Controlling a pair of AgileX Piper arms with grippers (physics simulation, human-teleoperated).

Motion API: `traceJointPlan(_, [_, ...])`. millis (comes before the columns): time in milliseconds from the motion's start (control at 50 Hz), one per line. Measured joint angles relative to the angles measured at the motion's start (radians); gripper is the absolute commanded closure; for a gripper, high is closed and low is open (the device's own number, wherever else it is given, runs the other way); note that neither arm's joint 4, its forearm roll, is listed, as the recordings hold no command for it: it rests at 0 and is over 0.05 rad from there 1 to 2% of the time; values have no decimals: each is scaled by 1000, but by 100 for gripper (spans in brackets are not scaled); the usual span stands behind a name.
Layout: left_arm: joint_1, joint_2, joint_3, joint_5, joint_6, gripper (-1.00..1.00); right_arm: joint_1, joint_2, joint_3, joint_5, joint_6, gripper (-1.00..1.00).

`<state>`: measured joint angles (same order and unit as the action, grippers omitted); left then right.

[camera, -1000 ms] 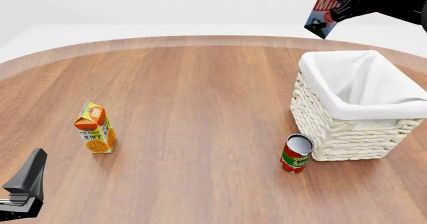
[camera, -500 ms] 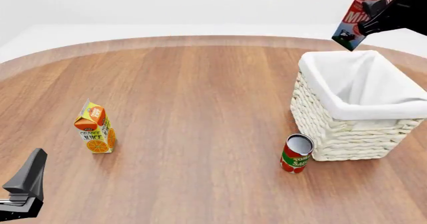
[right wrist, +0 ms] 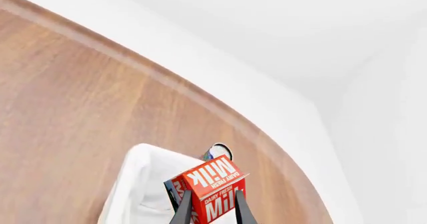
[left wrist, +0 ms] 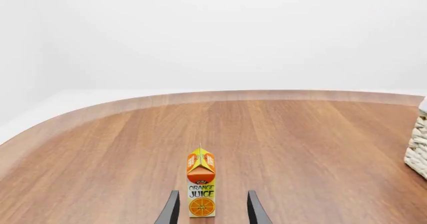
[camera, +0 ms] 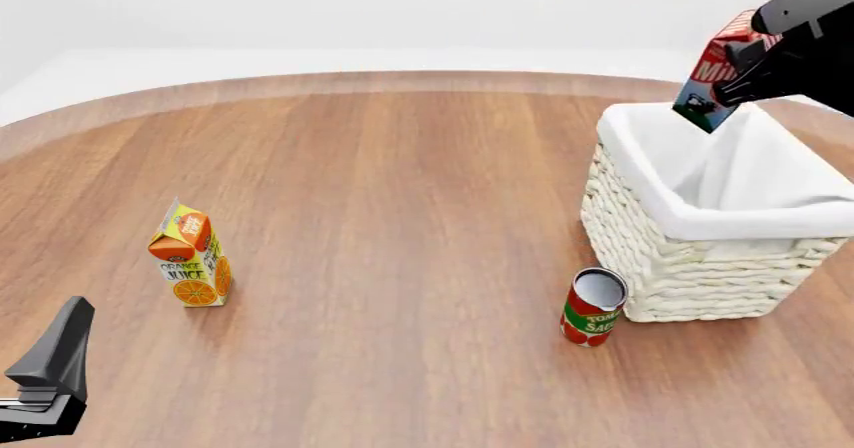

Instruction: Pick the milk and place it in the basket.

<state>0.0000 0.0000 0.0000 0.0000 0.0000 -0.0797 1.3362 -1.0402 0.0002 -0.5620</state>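
Observation:
The red milk [camera: 715,71] carton hangs tilted in the air over the far rim of the basket [camera: 694,258], at the right of the front view. My right gripper [camera: 742,66] is shut on it. The right wrist view shows the milk [right wrist: 213,189] between the two fingers, with the basket's white lining [right wrist: 137,189] below it. My left gripper [left wrist: 211,210] is open and empty near the table's front left edge, and in the left wrist view its fingers frame the orange juice carton [left wrist: 201,184], which stands some way beyond them.
The orange juice carton [camera: 191,256] stands at the left of the wooden table [camera: 400,198]. A red tomato-sauce can [camera: 593,308] stands close to the basket's near left corner. The basket's edge [left wrist: 419,149] shows in the left wrist view.
My right gripper has carried the milk to the right and down, from beyond the basket's far left corner to just above its far rim. The left arm has not moved.

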Motion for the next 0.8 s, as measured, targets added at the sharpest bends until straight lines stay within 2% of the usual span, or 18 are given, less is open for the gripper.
traceJointPlan(260, [0,0,0,0,0,-100,-7,42,26,-41,-13,100])
traceJointPlan(800, [0,0,0,0,0,-100,-4,49,54,-49,-47,100])
